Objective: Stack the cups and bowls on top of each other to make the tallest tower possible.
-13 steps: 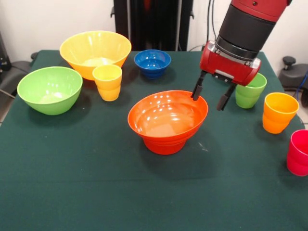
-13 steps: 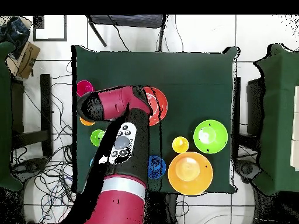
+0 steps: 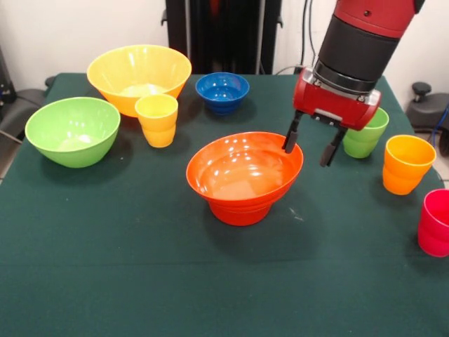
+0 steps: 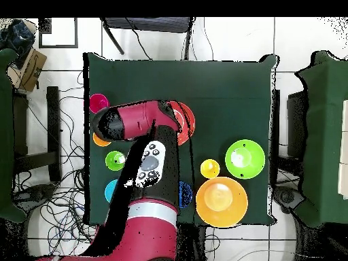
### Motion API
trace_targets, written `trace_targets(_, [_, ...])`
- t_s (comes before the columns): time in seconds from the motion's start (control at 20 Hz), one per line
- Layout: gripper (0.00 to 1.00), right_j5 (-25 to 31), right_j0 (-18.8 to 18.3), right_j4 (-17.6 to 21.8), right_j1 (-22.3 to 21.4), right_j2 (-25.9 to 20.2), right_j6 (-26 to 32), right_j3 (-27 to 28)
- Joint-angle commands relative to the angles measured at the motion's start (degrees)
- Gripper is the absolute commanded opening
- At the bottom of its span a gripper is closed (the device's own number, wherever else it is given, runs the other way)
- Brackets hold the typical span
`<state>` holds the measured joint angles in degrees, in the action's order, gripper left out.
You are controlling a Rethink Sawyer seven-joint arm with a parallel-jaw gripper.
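Observation:
The tower [image 3: 244, 175] is a wide orange bowl resting on a smaller orange bowl at the table's middle; it also shows in the overhead view [image 4: 189, 121], mostly under the arm. My gripper [image 3: 313, 145] is open and empty at the tower's right rim, with one finger [image 3: 290, 135] at the rim and the other outside it. The green cup [image 3: 366, 135], the orange-yellow cup [image 3: 407, 163] and the pink-red cup [image 3: 436, 222] stand to the right. The yellow cup [image 3: 157, 119] stands to the left, in front of the large yellow bowl [image 3: 139, 76].
A large green bowl [image 3: 72, 130] sits at the left and a small dark blue bowl [image 3: 222, 91] at the back. A small light blue bowl [image 4: 111, 191] shows only in the overhead view, near the robot's base. The arm hides the gripper from above.

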<state>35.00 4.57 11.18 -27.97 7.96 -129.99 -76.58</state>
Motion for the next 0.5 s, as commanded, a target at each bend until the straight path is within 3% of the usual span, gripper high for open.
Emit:
trace_targets(0.05, [1.00,0.4,-4.4,3.2,-1.7,-10.0,11.6,-5.9])
trace_targets(0.5, [1.00,4.2,-8.5,3.2,-4.7,-15.0,14.3,-9.4])
